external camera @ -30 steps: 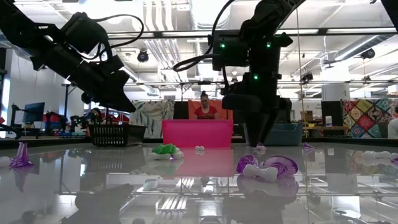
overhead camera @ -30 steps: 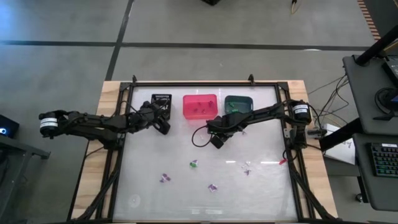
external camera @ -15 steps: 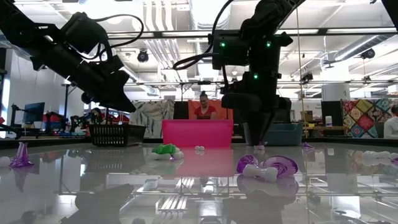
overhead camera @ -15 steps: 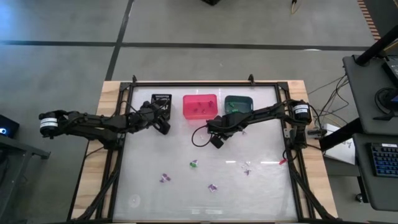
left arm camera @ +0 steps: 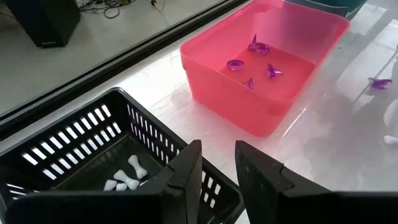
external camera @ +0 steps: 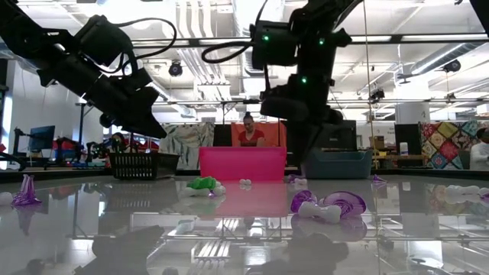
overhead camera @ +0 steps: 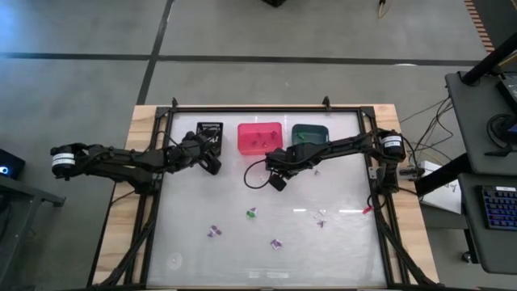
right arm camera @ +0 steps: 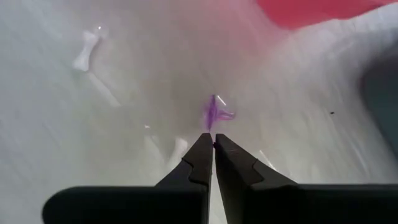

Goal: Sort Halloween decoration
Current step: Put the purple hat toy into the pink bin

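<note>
Small Halloween decorations lie on the glossy table: a green one (overhead camera: 252, 213), purple ones (overhead camera: 214, 232) (overhead camera: 276, 243) and a pale one (overhead camera: 321, 218). My right gripper (overhead camera: 275, 179) hangs in front of the pink bin (overhead camera: 259, 137), pointing steeply down, shut above a tiny purple trinket (right arm camera: 213, 115). A white bone (right arm camera: 86, 51) rests flat on the table nearby. My left gripper (left arm camera: 217, 163) hovers over the near rim of the black bin (left arm camera: 74, 143), slightly open with nothing between its fingers. White bones (left arm camera: 124, 180) lie in the black bin, purple trinkets (left arm camera: 255, 59) in the pink one. My right gripper has nothing between the very tips of its two fingers, coming from above and pointing steeply down. The trinket is beyond the fingertips. Whether it is clear of the table I cannot tell.
Three bins stand in a row at the far edge: black (overhead camera: 209, 132), pink, and teal (overhead camera: 309, 134). A black frame (overhead camera: 242, 108) borders the table. A person sits in the room behind the pink bin (external camera: 249, 134).
My right gripper has shut, then risen a little and shifted toward the table's left and the pink bin. The left arm has kept still.
</note>
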You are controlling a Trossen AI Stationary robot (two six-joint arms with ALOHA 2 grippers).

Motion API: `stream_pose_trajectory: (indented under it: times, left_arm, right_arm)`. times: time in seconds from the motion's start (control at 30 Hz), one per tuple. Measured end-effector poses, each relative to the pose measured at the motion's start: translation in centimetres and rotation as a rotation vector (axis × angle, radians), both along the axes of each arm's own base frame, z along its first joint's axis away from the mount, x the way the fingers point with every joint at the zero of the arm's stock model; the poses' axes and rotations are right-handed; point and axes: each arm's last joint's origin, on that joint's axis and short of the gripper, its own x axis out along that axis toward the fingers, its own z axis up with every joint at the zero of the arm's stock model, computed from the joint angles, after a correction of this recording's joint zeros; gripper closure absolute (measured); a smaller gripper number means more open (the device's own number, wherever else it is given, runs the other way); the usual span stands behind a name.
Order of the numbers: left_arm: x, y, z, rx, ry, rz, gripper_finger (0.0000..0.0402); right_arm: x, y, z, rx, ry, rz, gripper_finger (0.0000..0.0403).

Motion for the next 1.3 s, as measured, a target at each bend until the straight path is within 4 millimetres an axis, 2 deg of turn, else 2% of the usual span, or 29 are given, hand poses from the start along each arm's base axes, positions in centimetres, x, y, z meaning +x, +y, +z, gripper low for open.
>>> stream_pose_trajectory:
  times: [0.23, 0.4, 0.73, 0.9, 1.03, 1.2, 1.3]
  left_arm:
    - [0.0, 0.0, 0.0, 0.0, 0.0, 0.0, 0.0322]
    - [0.0, 0.0, 0.0, -0.002, -0.002, 0.001, 0.0322]
    - [0.0, 0.0, 0.0, -0.003, -0.006, 0.003, 0.0322]
    - [0.0, 0.0, 0.0, -0.003, -0.006, 0.003, 0.0322]
    - [0.0, 0.0, 0.0, -0.004, -0.006, 0.003, 0.0322]
    - [0.0, 0.0, 0.0, -0.004, -0.005, 0.002, 0.0322]
    - [0.0, 0.0, 0.0, -0.006, -0.003, 0.002, 0.0322]
  right_arm:
    - [0.1, 0.0, 0.1, -0.008, 0.001, 0.03, 0.0392]
    - [0.3, -0.6, 0.0, -0.002, -0.029, -0.014, 0.0382]
    - [0.5, -1.1, -0.2, 0.001, -0.058, -0.024, 0.0282]
    - [0.5, -1.1, -0.2, 0.0, -0.063, -0.024, 0.0252]
    - [0.6, -1.1, -0.8, 0.001, -0.053, -0.027, 0.0246]
    - [1.0, -1.2, -2.7, -0.004, -0.011, -0.025, 0.025]
    - [1.2, -1.3, -3.2, -0.003, -0.007, -0.028, 0.0258]
